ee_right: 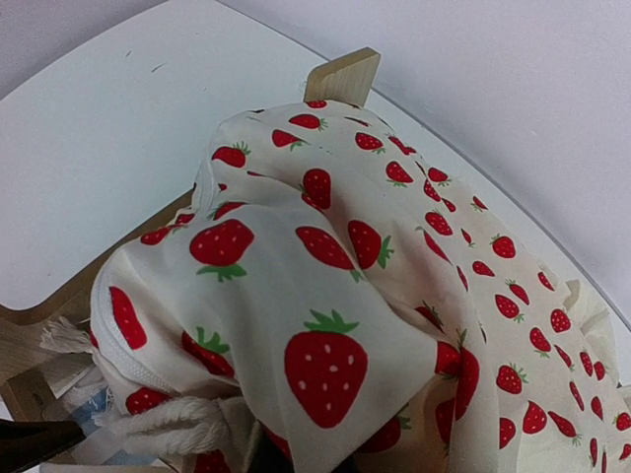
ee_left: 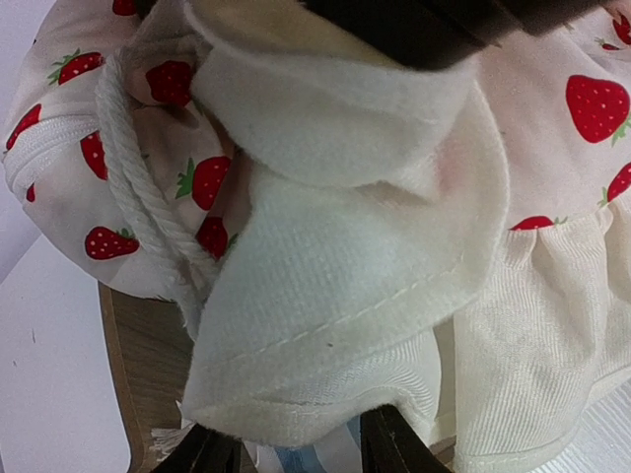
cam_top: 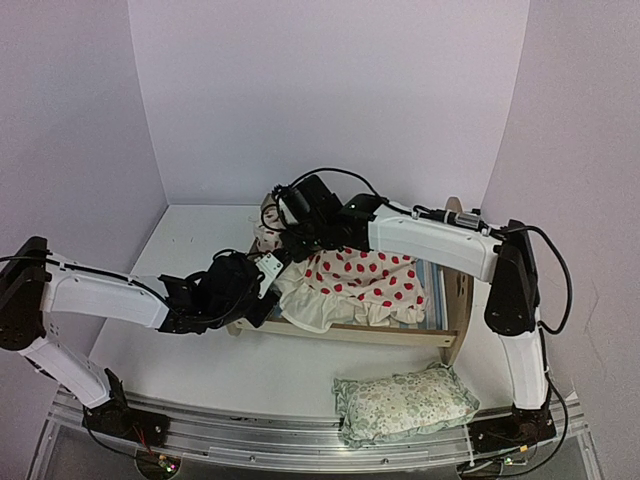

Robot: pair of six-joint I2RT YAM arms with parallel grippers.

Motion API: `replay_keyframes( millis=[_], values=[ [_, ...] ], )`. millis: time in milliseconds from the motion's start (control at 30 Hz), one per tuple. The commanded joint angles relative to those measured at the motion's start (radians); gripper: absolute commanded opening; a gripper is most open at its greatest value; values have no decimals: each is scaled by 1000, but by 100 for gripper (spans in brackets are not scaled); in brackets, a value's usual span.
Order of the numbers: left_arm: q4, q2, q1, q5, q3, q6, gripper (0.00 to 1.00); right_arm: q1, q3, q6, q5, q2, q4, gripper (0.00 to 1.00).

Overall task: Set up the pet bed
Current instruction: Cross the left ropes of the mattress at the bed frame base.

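Pet bed (cam_top: 392, 333) at the middle of the table (cam_top: 200, 240), its long axis laid left to right, with both grippers gathered at its left end.

The arched headboard (cam_top: 457, 300) is seen at the right end, so the grippers are met by the low opposite end. The left gripper (cam_top: 265, 287) is placed at the near-left corner. Its fingers (ee_left: 389, 448) are held apart with the cream frill (ee_left: 325, 325) of the strawberry cushion (cam_top: 370, 280) between them; whether cloth is pinched cannot be told. The right gripper (cam_top: 290, 232) is reached across to the far-left corner and is closed, with the strawberry cloth pinched in it. The cushion is bunched toward the left end, and part of the striped base (cam_top: 432, 290) is left bare. The left arm is judged nearer, and spreading would run rightward, away from both grippers.
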Motion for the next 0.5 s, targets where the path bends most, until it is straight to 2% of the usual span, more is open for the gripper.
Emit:
replay_keyframes(
  millis=[0,167,267,400,467],
  values=[
    [35,46,53,-100,8,-10,42,37,-7,15,-56,-113,28,0],
    [40,63,70,-151,-6,-27,40,37,-25,20,-66,-125,32,0],
    [-25,60,71,-191,12,-68,40,37,-26,6,-53,-132,32,0],
    [-148,28,70,-159,21,-131,51,31,-29,-1,-27,-139,31,0],
    [-177,15,69,-155,18,-145,52,27,-32,-1,-26,-141,31,0]
  ],
)
